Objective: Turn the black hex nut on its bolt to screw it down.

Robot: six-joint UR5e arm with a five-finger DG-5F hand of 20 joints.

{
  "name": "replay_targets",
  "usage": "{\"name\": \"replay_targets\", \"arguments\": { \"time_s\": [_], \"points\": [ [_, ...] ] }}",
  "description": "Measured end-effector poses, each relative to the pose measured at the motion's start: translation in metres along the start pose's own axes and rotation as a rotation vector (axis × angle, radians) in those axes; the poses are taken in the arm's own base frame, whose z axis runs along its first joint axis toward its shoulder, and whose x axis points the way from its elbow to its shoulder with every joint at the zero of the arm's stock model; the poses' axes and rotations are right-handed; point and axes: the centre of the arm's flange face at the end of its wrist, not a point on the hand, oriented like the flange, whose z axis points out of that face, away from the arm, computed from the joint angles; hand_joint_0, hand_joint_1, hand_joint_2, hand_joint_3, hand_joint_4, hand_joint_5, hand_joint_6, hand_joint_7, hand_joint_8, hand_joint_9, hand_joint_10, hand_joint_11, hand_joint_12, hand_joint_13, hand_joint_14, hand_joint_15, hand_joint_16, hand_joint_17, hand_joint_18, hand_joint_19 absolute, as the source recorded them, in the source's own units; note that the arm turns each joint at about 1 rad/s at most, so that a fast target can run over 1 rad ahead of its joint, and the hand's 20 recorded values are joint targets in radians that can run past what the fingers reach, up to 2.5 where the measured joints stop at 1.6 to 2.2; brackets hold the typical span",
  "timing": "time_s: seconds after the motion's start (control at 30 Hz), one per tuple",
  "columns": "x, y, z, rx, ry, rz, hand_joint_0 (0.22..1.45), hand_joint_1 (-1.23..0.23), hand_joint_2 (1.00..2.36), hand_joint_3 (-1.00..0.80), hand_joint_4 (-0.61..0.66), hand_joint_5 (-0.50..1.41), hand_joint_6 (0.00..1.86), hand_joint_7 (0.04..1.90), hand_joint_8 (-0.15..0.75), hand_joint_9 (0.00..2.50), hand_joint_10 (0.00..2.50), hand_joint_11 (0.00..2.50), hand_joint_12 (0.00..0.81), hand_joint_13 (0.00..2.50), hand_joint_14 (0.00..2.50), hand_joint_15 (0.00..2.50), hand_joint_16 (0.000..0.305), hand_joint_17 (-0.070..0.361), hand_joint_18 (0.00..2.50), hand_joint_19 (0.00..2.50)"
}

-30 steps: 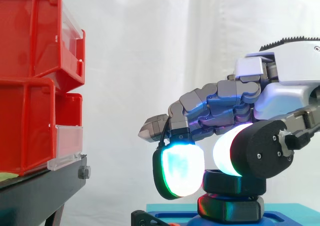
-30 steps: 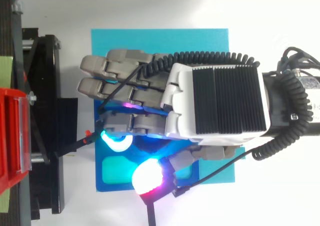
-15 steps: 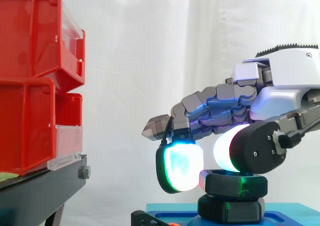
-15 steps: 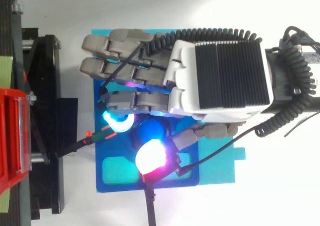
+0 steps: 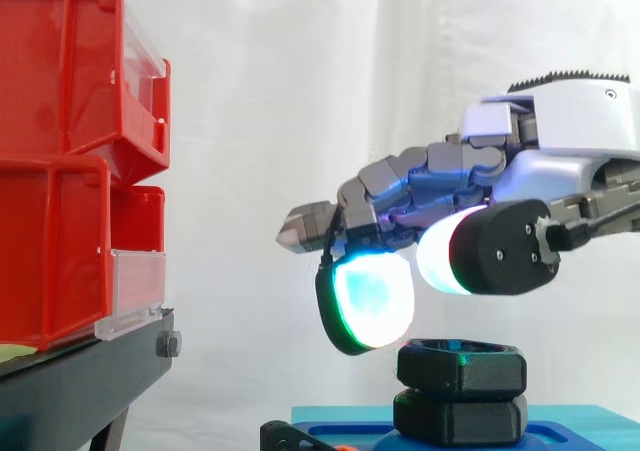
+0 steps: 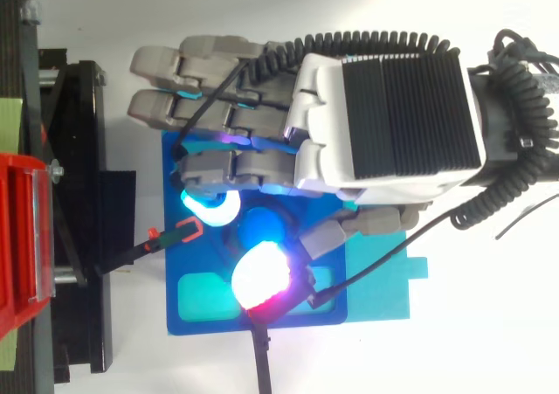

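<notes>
The black hex nut [image 5: 462,368] sits low on the blue base [image 6: 210,324], its turning axis upright, directly beneath the hand [image 5: 540,186], whose curled fingers [image 5: 370,299] hover just above it and grip nothing.

A white tabletop [image 6: 472,350] carries a flat cyan rectangular mat [image 6: 384,282], on which a blue plastic base plate [image 6: 201,324] lies, and beside the mat a black metal stand [image 6: 87,193] bearing stacked red plastic bins [image 5: 60,171].
</notes>
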Motion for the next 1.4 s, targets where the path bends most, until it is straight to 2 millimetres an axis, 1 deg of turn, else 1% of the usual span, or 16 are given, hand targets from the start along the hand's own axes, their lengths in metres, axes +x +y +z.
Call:
{"name": "replay_targets", "arguments": {
  "time_s": [0.1, 0.23, 0.5, 0.57, 0.63, 0.67, 0.73, 0.77, 0.93, 1.07, 1.2, 1.4],
  "points": [
    [-0.003, 0.006, 0.004, -0.01, -0.011, 0.0, 0.49, -0.4, 1.0, -0.5, 0.27, -0.13, 0.5, 1.37, 0.273, 0.21, 0.0, 0.0, 0.354, 0.06, 0.0, 0.0, 0.05, 0.112, 0.14, 0.12],
    [-0.005, 0.015, 0.009, -0.019, -0.024, -0.006, 0.49, -0.4, 1.0, -0.5, 0.28, -0.14, 0.5, 1.25, 0.273, 0.21, 0.0, 0.0, 0.355, 0.05, 0.0, 0.0, 0.05, 0.112, 0.14, 0.11],
    [0.008, 0.03, 0.02, -0.042, -0.059, -0.025, 0.49, -0.4, 1.0, -0.5, 0.26, -0.16, 0.5, 1.08, 0.272, 0.2, 0.0, 0.0, 0.357, 0.05, 0.0, 0.0, 0.05, 0.112, 0.13, 0.12],
    [0.012, 0.034, 0.022, -0.045, -0.063, -0.025, 0.48, -0.32, 1.0, -0.5, 0.24, -0.17, 0.5, 0.99, 0.27, 0.19, 0.0, 0.0, 0.361, 0.04, 0.0, 0.0, 0.051, 0.116, 0.13, 0.12],
    [0.018, 0.039, 0.024, -0.042, -0.062, -0.024, 0.48, -0.29, 1.0, -0.5, 0.21, -0.17, 0.5, 0.94, 0.268, 0.19, 0.0, 0.0, 0.363, 0.04, 0.0, 0.0, 0.052, 0.116, 0.13, 0.13],
    [0.02, 0.04, 0.025, -0.042, -0.061, -0.024, 0.47, -0.25, 1.0, -0.5, 0.21, -0.17, 0.5, 0.93, 0.266, 0.19, 0.0, 0.0, 0.365, 0.03, 0.0, 0.0, 0.052, 0.118, 0.11, 0.14],
    [0.024, 0.044, 0.026, -0.041, -0.06, -0.022, 0.47, -0.22, 1.0, -0.5, 0.21, -0.17, 0.5, 0.96, 0.264, 0.18, 0.0, 0.0, 0.366, 0.03, 0.0, 0.0, 0.052, 0.117, 0.1, 0.14],
    [0.025, 0.046, 0.026, -0.042, -0.058, -0.022, 0.47, -0.2, 1.0, -0.5, 0.22, -0.16, 0.5, 1.01, 0.264, 0.18, 0.0, 0.0, 0.365, 0.03, 0.0, 0.0, 0.052, 0.117, 0.09, 0.14],
    [0.03, 0.052, 0.025, -0.044, -0.038, -0.022, 0.48, -0.21, 1.0, -0.5, 0.25, -0.14, 0.5, 1.09, 0.266, 0.19, 0.0, 0.0, 0.364, 0.02, 0.0, 0.0, 0.052, 0.117, 0.09, 0.14],
    [0.034, 0.055, 0.023, -0.044, -0.01, -0.023, 0.48, -0.23, 1.0, -0.5, 0.26, -0.13, 0.5, 1.25, 0.268, 0.2, 0.0, 0.0, 0.361, 0.03, 0.0, 0.0, 0.051, 0.115, 0.1, 0.14],
    [0.036, 0.056, 0.021, -0.049, 0.008, -0.023, 0.48, -0.23, 1.0, -0.5, 0.26, -0.12, 0.5, 1.34, 0.271, 0.21, 0.0, 0.0, 0.359, 0.03, 0.0, 0.0, 0.051, 0.114, 0.1, 0.14],
    [0.038, 0.055, 0.018, -0.062, 0.038, -0.023, 0.48, -0.24, 1.0, -0.5, 0.26, -0.13, 0.5, 1.34, 0.272, 0.21, 0.0, 0.0, 0.358, 0.03, 0.0, 0.0, 0.051, 0.114, 0.1, 0.13]
  ]
}}
